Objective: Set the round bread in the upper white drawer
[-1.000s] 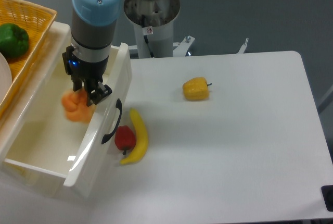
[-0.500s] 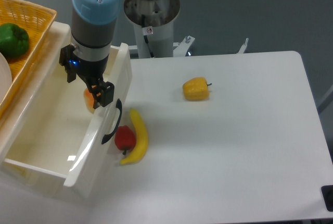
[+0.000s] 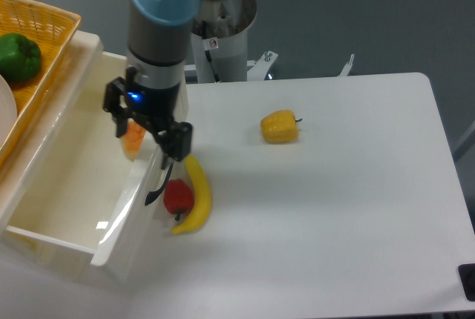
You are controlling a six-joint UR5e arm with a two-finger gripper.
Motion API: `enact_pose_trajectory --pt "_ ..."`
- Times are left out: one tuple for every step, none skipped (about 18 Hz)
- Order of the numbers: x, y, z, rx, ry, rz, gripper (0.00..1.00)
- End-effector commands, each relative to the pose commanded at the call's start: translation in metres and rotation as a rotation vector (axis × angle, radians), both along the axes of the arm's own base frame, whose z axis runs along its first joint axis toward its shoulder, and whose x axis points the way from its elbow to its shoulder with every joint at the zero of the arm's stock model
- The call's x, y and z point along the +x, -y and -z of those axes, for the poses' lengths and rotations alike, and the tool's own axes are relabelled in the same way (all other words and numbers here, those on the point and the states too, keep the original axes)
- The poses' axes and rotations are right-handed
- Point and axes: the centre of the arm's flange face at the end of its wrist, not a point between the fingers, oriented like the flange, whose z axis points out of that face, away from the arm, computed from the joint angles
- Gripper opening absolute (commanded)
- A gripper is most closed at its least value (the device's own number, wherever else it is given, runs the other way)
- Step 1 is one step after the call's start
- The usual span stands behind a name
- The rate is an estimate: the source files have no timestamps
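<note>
gripper point(image 3: 148, 127): jaws spread wide, empty, now lifted and shifted right over the drawer's front panel | round bread point(image 3: 134, 139): released, lying inside upper white drawer point(image 3: 63, 189) against its front wall | task: placement looks done

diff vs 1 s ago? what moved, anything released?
The gripper let go of the round bread, opened, and moved right and toward the front panel of the upper white drawer. The bread now lies inside the drawer against that panel, partly hidden by the gripper. Yellow pepper, banana, red pepper and green pepper stayed put.
</note>
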Motion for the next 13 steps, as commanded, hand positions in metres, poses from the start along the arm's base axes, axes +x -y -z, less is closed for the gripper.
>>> enact_pose_trajectory --pt "-0.011 0.004 0.001 -0.010 -0.028 -0.009 1.00" --pt "-0.023 0.007 0.006 -0.028 -0.050 -0.023 1.00" --pt "-0.037 0.013 0.010 -0.044 -0.069 -0.033 1.00" --pt "-0.049 0.018 0.012 -0.053 -0.089 -0.029 1.00" --pt "-0.059 0.023 0.015 -0.068 -0.103 -0.016 1.00" --pt "-0.069 0.028 0.020 -0.089 -0.118 -0.004 1.00" --pt "-0.080 0.035 0.024 -0.109 -0.131 0.001 1.00" --pt "-0.090 0.039 0.030 -0.128 -0.136 0.002 1.00" --pt "-0.101 0.043 0.037 -0.141 -0.131 0.001 1.00" --pt "-0.111 0.046 0.046 -0.150 -0.122 -0.007 1.00" --pt "-0.121 0.047 0.058 -0.165 -0.108 -0.010 1.00" --pt "-0.132 0.050 0.069 -0.179 -0.100 -0.014 1.00" --pt "-0.146 0.055 0.077 -0.196 -0.099 -0.012 1.00"
